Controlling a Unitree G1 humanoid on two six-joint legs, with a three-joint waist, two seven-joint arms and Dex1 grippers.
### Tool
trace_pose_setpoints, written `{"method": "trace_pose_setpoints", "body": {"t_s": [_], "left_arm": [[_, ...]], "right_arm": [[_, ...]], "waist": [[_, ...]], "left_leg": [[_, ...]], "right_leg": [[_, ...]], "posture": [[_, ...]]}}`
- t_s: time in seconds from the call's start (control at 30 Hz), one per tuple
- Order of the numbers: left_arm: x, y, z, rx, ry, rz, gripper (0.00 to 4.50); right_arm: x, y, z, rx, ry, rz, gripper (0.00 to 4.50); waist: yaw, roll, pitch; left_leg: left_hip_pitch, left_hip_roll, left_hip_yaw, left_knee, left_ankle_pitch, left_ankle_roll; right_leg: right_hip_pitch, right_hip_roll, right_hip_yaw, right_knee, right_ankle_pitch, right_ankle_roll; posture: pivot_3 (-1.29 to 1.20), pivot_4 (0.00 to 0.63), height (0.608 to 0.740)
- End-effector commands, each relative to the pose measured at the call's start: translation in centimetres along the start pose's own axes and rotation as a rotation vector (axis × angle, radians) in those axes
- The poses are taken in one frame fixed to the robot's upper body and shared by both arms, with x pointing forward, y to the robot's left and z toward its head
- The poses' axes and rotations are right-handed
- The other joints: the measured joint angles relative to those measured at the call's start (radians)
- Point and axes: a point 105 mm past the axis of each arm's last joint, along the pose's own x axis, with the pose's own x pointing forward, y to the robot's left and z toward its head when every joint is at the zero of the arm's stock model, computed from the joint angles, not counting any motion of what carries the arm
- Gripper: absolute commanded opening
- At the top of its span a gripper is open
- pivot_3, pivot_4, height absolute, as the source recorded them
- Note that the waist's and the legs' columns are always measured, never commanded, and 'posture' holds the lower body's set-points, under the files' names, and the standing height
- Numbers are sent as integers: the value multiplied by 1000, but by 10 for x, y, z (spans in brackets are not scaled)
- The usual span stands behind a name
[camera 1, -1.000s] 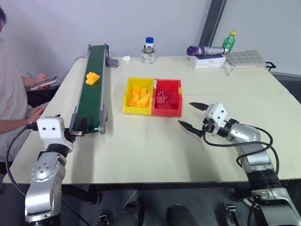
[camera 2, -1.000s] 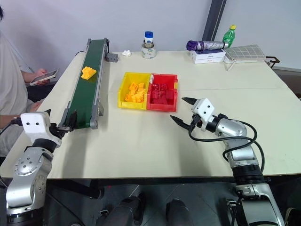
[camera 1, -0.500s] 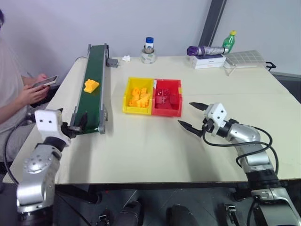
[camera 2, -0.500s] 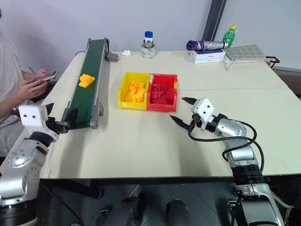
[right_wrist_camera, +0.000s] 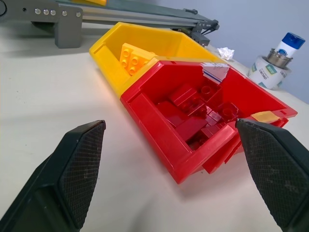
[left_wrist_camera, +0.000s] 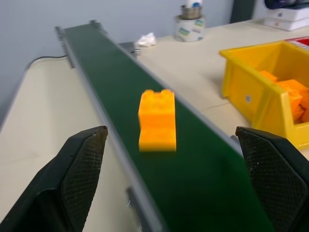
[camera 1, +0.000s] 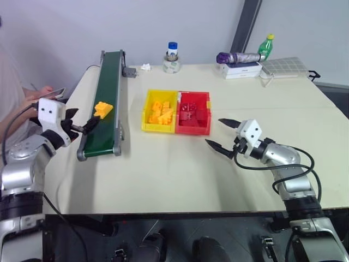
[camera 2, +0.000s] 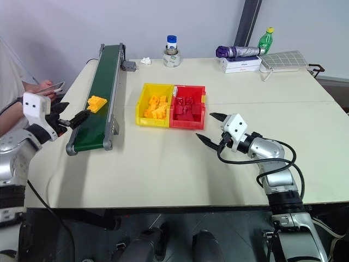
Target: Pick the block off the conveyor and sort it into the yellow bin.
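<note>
The yellow block (camera 1: 102, 109) lies on the dark green conveyor (camera 1: 107, 76), a little past the belt's middle toward its near end. My left gripper (camera 1: 82, 119) is open and held level at the belt's left rail, just short of the block. In the left wrist view the block (left_wrist_camera: 157, 120) sits between and beyond the two spread fingers, untouched. The yellow bin (camera 1: 159, 129) stands right of the conveyor with several yellow bricks in it. My right gripper (camera 1: 214, 131) hovers open and empty over the table, right of the bins.
A red bin (camera 1: 193, 129) of red bricks adjoins the yellow bin's right side. A jar (camera 1: 173, 58), a green bottle (camera 1: 265, 47) and a purple umbrella on a box (camera 1: 238, 59) line the far edge. A person's hand with a phone (camera 1: 47, 93) is beyond the table's left edge.
My left arm has risen and swung forward from the belt's near end to beside the block. The block has ridden down the belt toward me. The right arm is still.
</note>
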Motion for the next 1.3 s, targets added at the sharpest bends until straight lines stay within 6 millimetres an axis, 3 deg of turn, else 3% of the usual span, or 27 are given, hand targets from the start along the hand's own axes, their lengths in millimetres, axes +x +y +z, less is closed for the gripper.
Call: {"method": "trace_pose_setpoints", "body": {"t_s": [0.03,0.3,0.4,0.5,0.53,0.7,0.87,0.97,1.13,1.23,1.3], "left_arm": [[8,3,10,46,-34,-4,4483],[22,-9,-14,-7,21,-16,4483],[21,-16,-20,-22,36,-42,3237],[19,-17,-17,-8,26,-25,1594],[18,-18,-12,-9,8,-21,1287],[20,-32,21,-30,-112,-31,1351],[43,-69,55,-58,-217,-88,1351],[72,-93,56,-75,-209,-85,1351],[120,-110,53,-102,-183,-9,1351],[134,-115,50,-91,-169,-1,1351],[145,-129,52,-126,-177,-53,1351]], "right_arm": [[-1,-3,14,-33,-43,-17,4500],[-3,-3,14,-33,-34,-23,4500],[-4,-3,12,-33,-32,-24,4500],[-5,-3,11,-33,-30,-24,4500],[-4,-4,11,-33,-30,-24,4500],[-4,-5,10,-32,-30,-26,4500],[-1,-6,10,-31,-34,-24,4500],[2,-6,10,-32,-39,-22,4500],[1,-5,12,-35,-42,-30,4500],[0,-5,13,-35,-41,-35,4500],[-2,-5,14,-37,-41,-41,4500]], "waist": [[-1,0,0],[-1,0,0],[-2,0,0],[-2,0,0],[-2,0,0],[2,0,0],[5,-1,0],[3,-1,0],[3,-1,0],[-4,-1,0],[-1,-1,0]], "left_leg": [[0,0,0,0,0,0],[0,0,0,0,1,0],[0,0,0,0,1,0],[0,0,0,0,1,0],[0,0,0,0,1,0],[0,0,0,0,1,-1],[0,0,-1,2,1,-1],[0,0,-1,5,1,-1],[0,0,-2,8,2,1],[-1,-1,-1,10,1,2],[-1,-1,-1,10,1,2]], "right_leg": [[0,0,0,0,0,1],[2,0,0,1,1,2],[2,0,0,1,1,2],[2,0,0,1,1,2],[2,0,0,1,1,2],[2,0,0,1,1,2],[5,0,-1,1,1,2],[7,0,-2,1,1,2],[8,1,-3,2,2,4],[8,1,-3,2,3,5],[8,1,-3,2,3,5]], "posture": [[0,150,740],[0,150,740],[0,150,740],[0,150,740],[0,150,740],[0,150,740],[0,150,740],[0,150,740],[0,150,740],[0,150,740],[0,150,740]]}}
